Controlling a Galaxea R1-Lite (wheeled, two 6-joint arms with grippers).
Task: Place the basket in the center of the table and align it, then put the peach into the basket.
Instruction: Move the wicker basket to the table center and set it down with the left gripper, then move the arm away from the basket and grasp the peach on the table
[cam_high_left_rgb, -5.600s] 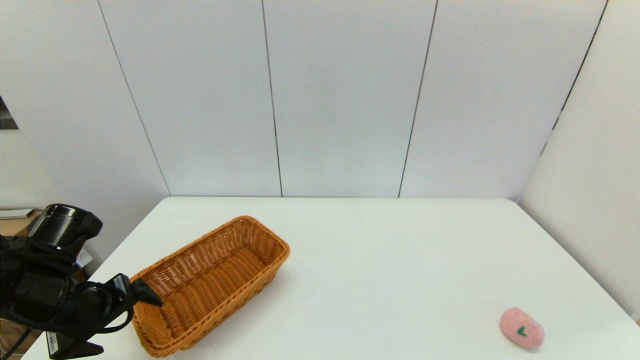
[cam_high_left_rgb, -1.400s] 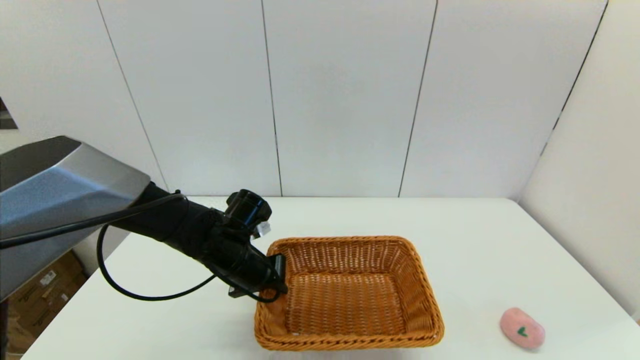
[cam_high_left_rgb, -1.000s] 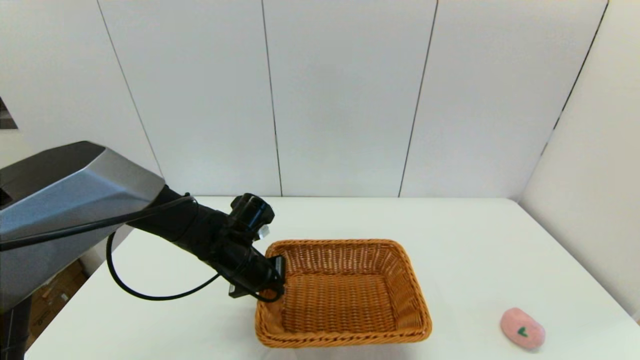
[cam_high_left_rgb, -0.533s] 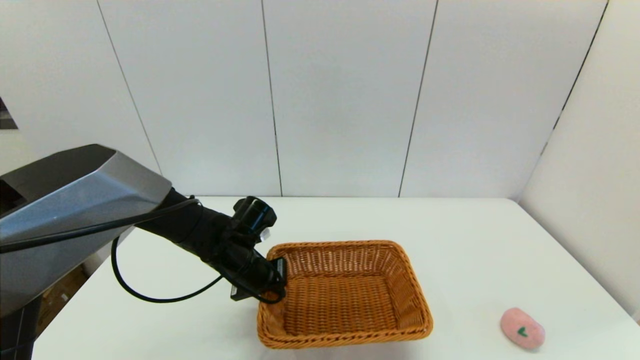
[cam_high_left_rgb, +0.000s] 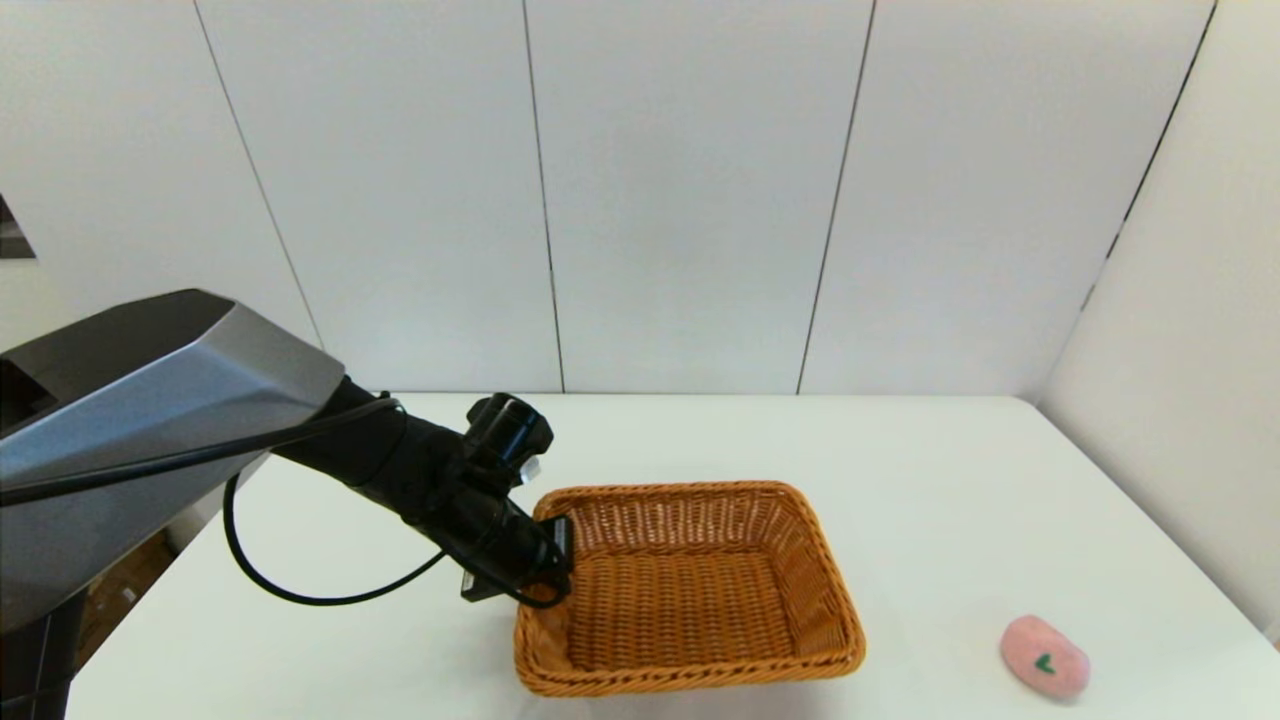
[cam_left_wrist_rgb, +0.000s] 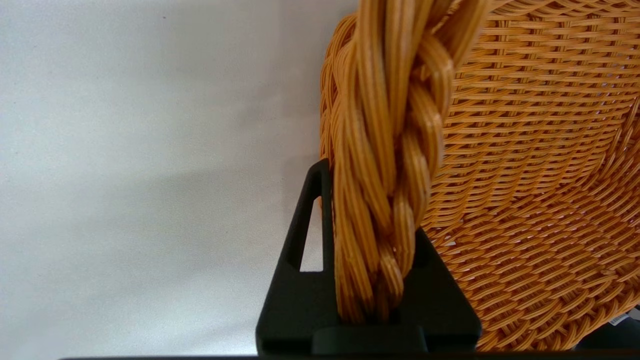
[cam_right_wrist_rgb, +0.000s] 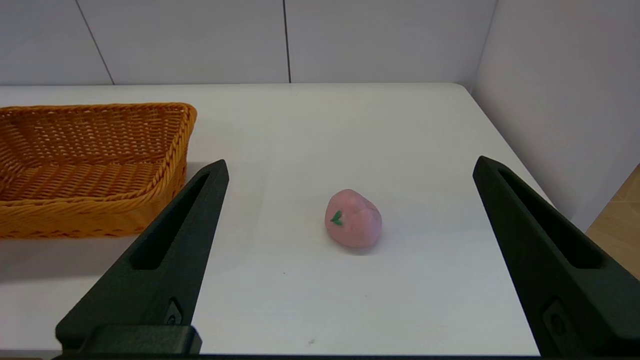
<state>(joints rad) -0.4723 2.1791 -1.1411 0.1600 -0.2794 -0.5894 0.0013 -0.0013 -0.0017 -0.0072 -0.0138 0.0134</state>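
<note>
White and matte, the broad rectangular counter (cam_high_left_rgb: 700, 440) is the largest thing here, its far edge meeting a pale panelled wall (cam_high_left_rgb: 680, 200). Bare surface runs along the far edge, down the left side under the arm, and between basket and peach on the right.

Next in size, the rectangular orange-brown woven wicker basket (cam_high_left_rgb: 690, 590) with braided rim sits toward the counter's near edge, about midway between its left and right edges, its long sides roughly parallel to the near edge.

A grey-shelled left arm reaches in from the left edge, its black forearm angled down toward the basket's left short side. The left claw (cam_high_left_rgb: 556, 560) is clamped on that braided rim (cam_left_wrist_rgb: 385, 165), one finger outside the wall, the other inside.

The right claw (cam_right_wrist_rgb: 350, 260) is held raised near the counter's near right corner, fingers (cam_right_wrist_rgb: 165, 250) spread wide apart and holding nothing.

Smallest, the pink egg-shaped soft toy peach (cam_high_left_rgb: 1044, 656) with a green leaf mark lies near the near right corner, well apart from the basket.
</note>
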